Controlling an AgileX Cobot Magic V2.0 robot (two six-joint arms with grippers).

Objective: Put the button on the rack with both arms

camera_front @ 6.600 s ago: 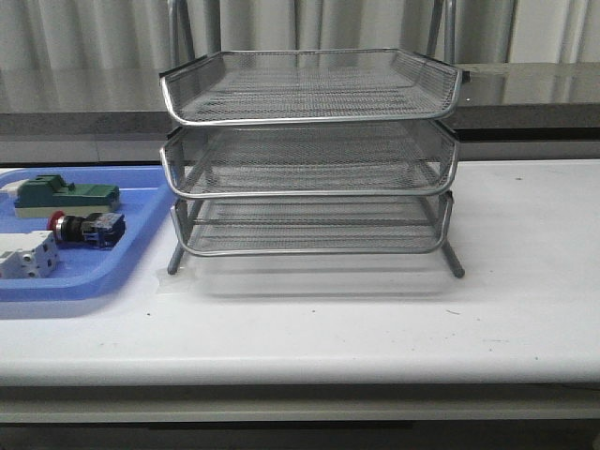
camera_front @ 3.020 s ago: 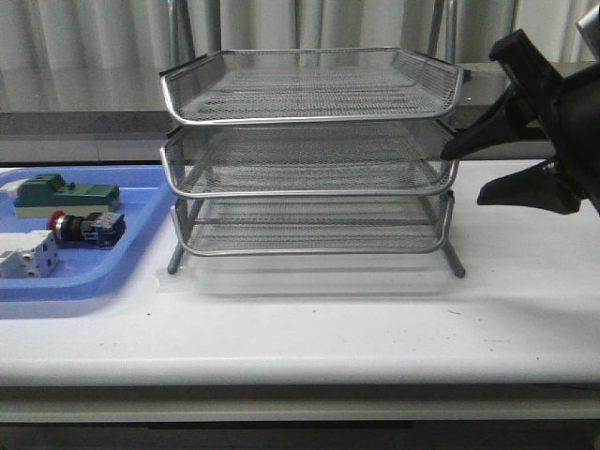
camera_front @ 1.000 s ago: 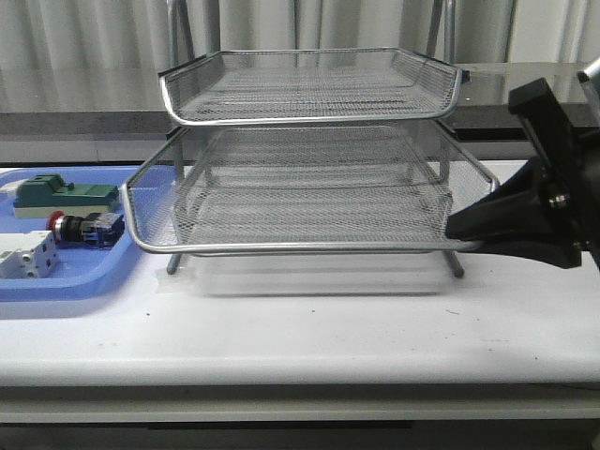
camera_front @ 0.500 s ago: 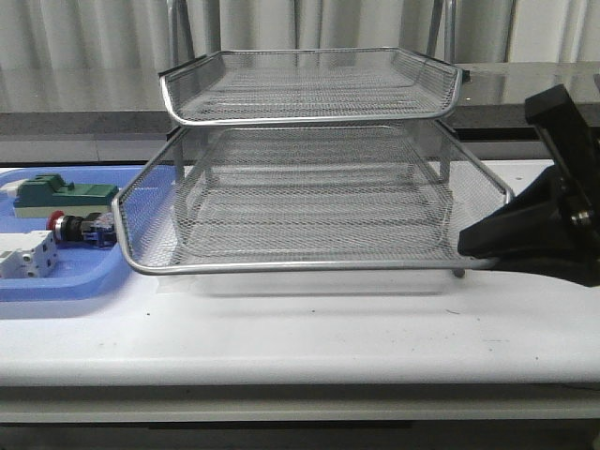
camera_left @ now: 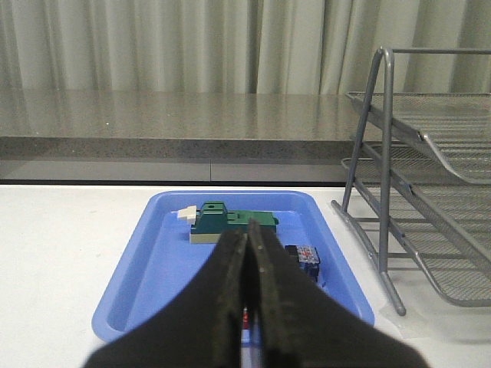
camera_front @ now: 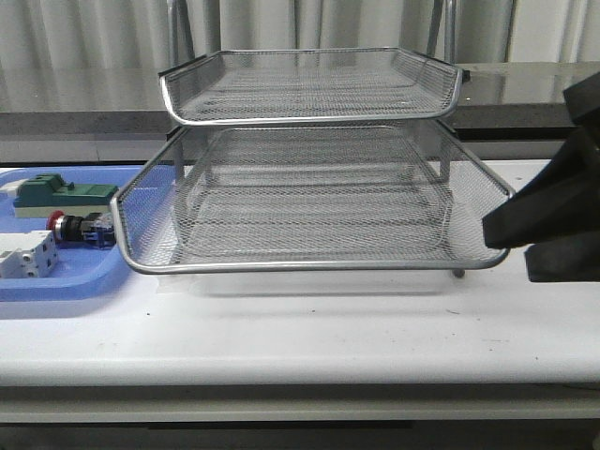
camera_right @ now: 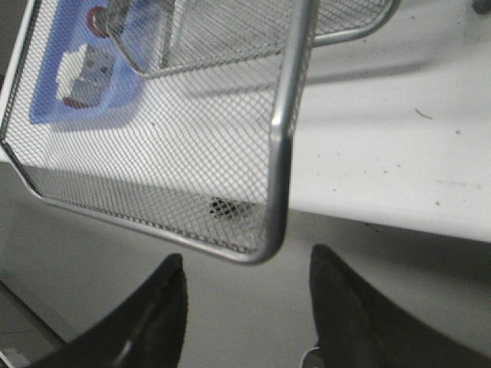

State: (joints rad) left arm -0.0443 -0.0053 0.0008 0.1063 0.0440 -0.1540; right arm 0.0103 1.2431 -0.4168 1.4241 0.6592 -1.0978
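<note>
Right gripper [camera_right: 245, 307] has its fingers spread wide, with the rounded corner of the pulled-out middle tray [camera_front: 309, 265] sitting just beyond the gap, not pinched. In the front view it's the black shape at the right edge, beside that tray's right front corner. Left gripper [camera_left: 247, 299] is pressed together, holding nothing, short of the blue tray [camera_left: 161, 261]. The button [camera_front: 80, 230] lies in that blue tray at the left of the frame, just left of the rack [camera_front: 309, 89], between a green block [camera_front: 61, 194] and a white block [camera_front: 23, 255].
</note>
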